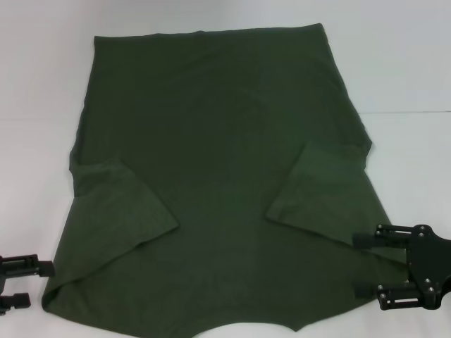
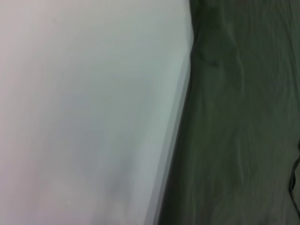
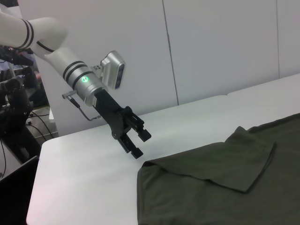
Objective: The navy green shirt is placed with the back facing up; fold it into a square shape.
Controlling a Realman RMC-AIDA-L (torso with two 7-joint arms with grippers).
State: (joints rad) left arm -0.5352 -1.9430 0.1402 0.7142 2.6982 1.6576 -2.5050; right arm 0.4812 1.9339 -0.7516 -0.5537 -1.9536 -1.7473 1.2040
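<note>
The navy green shirt (image 1: pixel 218 190) lies flat, sleeves folded inward, on the white bench (image 1: pixel 402 63), with left gripper (image 1: pixel 32 285) and right gripper (image 1: pixel 363 264) fingers apart at the frame's lower corners.

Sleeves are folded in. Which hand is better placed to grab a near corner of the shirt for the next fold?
Probably the left. The right hand hangs open over the shirt at its near right corner, fingers pointing inward. The left hand, also open, hovers lower, above bare table just outside the near left corner.

The navy green shirt (image 1: pixel 218 176) lies flat on the white table (image 1: pixel 402 63), both sleeves folded inward — left gripper (image 1: pixel 32 285) open at eight o'clock, right gripper (image 1: pixel 366 264) open at four o'clock.
</note>
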